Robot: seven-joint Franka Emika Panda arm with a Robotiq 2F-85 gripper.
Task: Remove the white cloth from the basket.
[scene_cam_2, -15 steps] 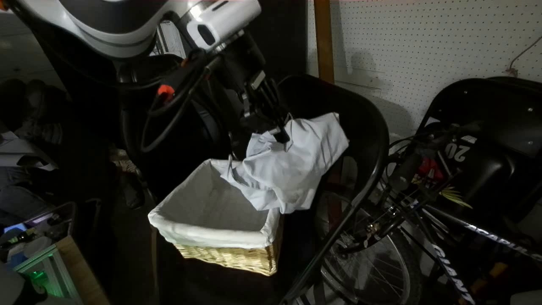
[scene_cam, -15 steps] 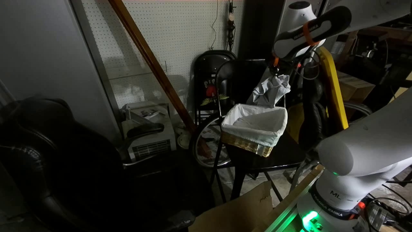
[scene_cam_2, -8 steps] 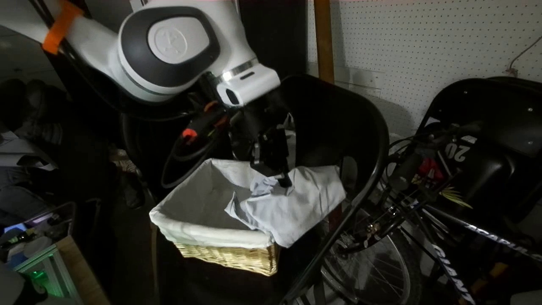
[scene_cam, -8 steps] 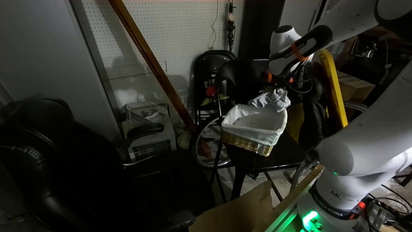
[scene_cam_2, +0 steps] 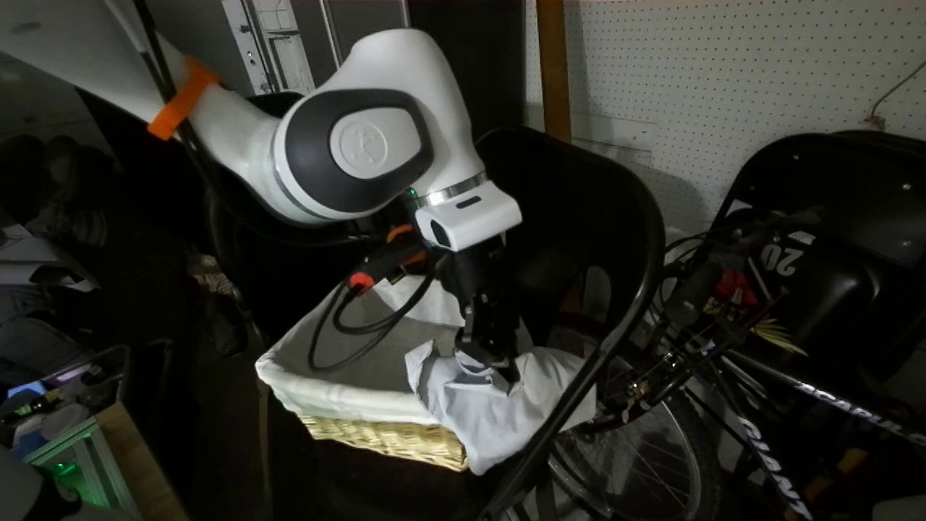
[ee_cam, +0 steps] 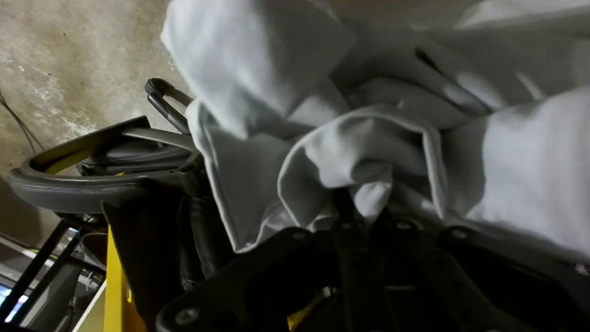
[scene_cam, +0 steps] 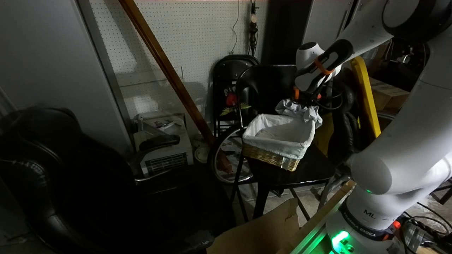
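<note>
Cloth [scene_cam_2: 499, 423]: thin white weave w/ hemmed edges, crumpled into soft folds; droops at one corner of basket [scene_cam_2: 376, 436] in both exterior views, mostly past the rim, w/ a pointed flap over the opening; can't tell if touching rim; gripper [ee_cam: 364, 211]: matte blk, fingers nearly together, pinching a small puckered knob of cloth in wrist view; basket: rect., tan wicker, coarse weave; sits on blk chair [scene_cam: 314, 178], smooth w/ slight sheen; holds off-white liner [scene_cam_2: 325, 394], creased inside, folded over rim in a puffy band; loop of blk cable [scene_cam_2: 394, 318] across the opening in an exterior view, can't tell if inside; arm [scene_cam_2: 398, 79]: smooth white shell, rounded, w/ orange strap [scene_cam_2: 181, 105]; bkgd: perforated white pegboard [scene_cam: 176, 42], slanting reddish-brown wood beam [scene_cam: 168, 70]; thin-spoked bike wheel [scene_cam_2: 696, 470] near chair; also scuffed blk leather armchair [scene_cam: 53, 162], flat brown cardboard [scene_cam: 265, 229].
</note>
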